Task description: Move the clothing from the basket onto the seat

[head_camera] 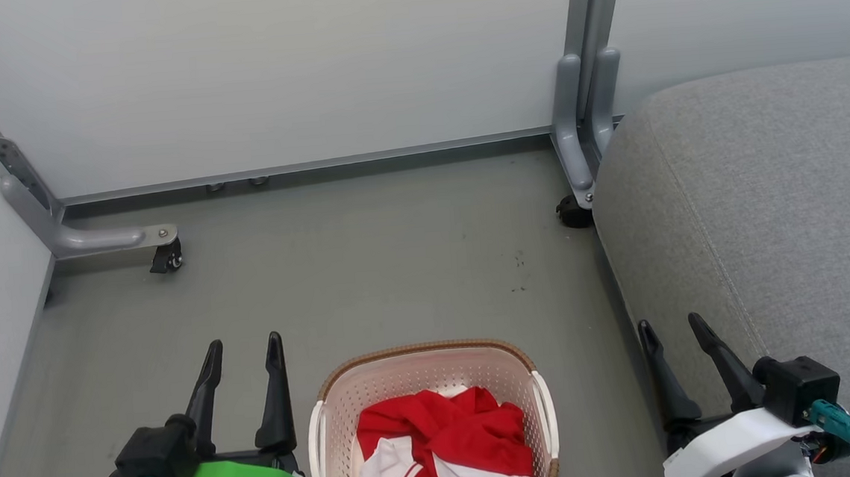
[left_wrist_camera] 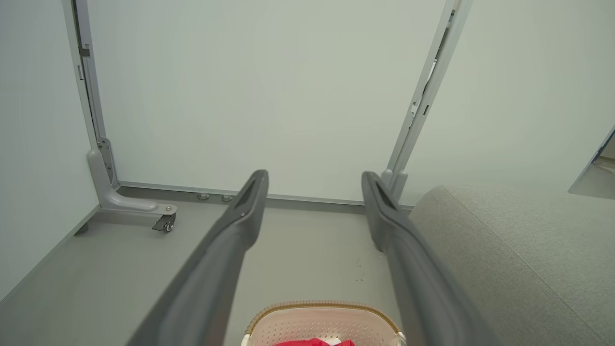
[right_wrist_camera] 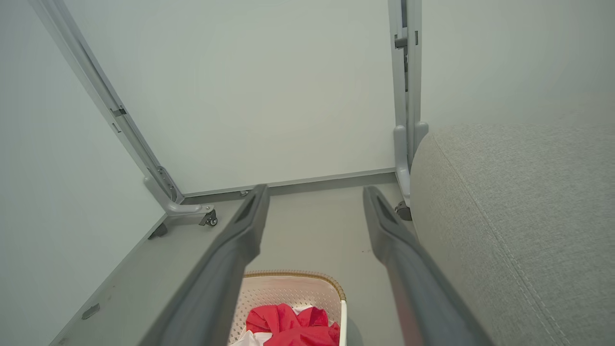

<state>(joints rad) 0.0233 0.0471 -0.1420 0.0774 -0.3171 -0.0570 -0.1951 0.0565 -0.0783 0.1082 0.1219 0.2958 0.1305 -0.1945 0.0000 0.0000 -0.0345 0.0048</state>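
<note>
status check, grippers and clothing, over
Left gripper open, empty, left of basket. Right gripper open, empty, by seat. Clothing in basket. No blocker seen.

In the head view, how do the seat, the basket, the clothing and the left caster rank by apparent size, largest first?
1. seat
2. basket, cut off by the bottom edge
3. clothing, inside the basket
4. left caster

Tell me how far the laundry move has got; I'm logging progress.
Done: nothing yet. No clothing lies on the visible part of the seat. The red clothing is bunched in the basket on the floor. In hand: nothing. The left gripper and right gripper are open and empty, either side of the basket. Left: the whole job of grasping, lifting and placing.
</note>
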